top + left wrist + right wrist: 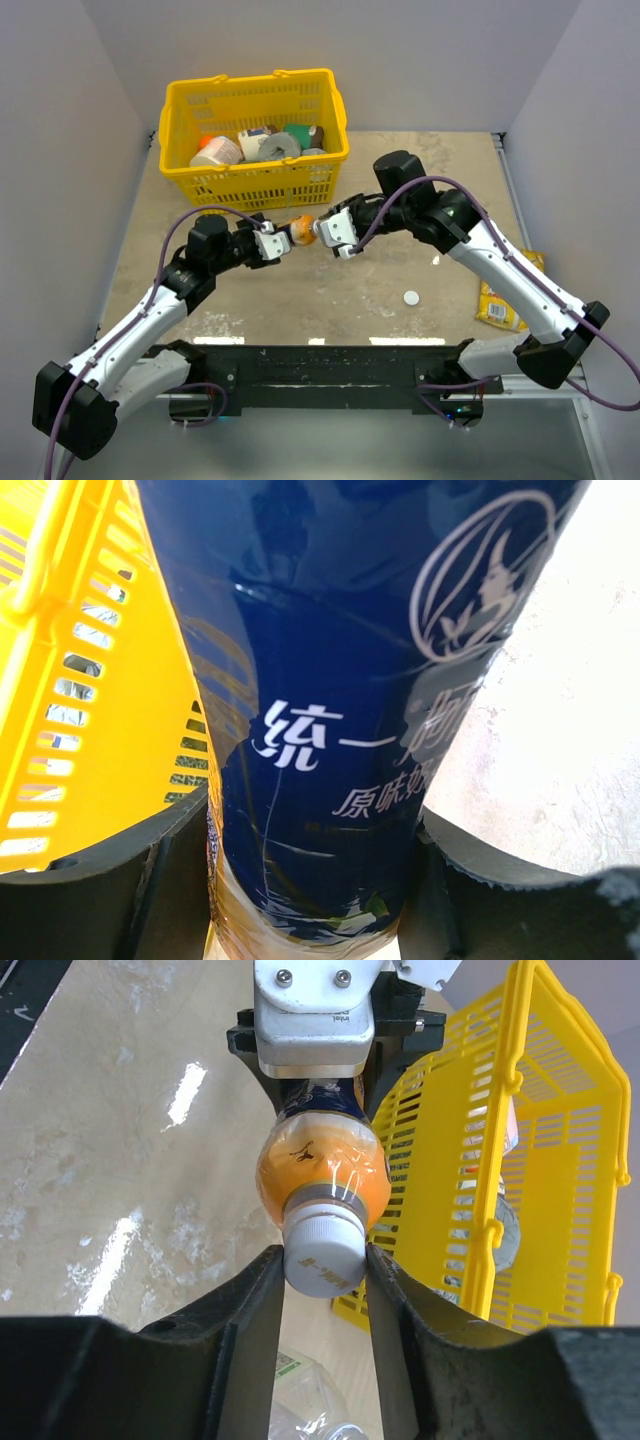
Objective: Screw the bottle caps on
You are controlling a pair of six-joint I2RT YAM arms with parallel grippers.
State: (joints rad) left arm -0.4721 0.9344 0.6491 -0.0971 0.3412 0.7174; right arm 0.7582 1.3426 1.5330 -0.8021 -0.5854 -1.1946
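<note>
So the little orange bottle [302,231] is held sideways between the two arms, just in front of the yellow basket [190,120], roughly mid-table [330,290]. The left claw [285,238] is pinching it around the body. In the left wrist view the dark blue label [340,730] fills about the middle half of the frame, with white Chinese lettering and a round white logo, and a black finger [110,880] is pressed to either side of it. The shoulder end is the nice bit: see-through plastic full of bright orange liquid, with a small dark printed squiggle on the bulge and a grey band around the neck. The white cap [322,1250] sits on that neck. It has a ridged side and some faint lettering, and it points down between the fingers in the right wrist view. The right claw [322,232] is closing on this cap, with a finger on either side of it. I can't tell how far down the thread the cap is. The other one, the loose cap [411,297], lies flat on the table by itself, well apart from the bottle and over towards the right arm. Part of the clear bottle [300,1400] peeks out at the bottom of the right wrist view, below the orange one, but I can't make it out from the top. There's a yellow snack packet [497,302] near the right edge, partly under the right arm.
</note>
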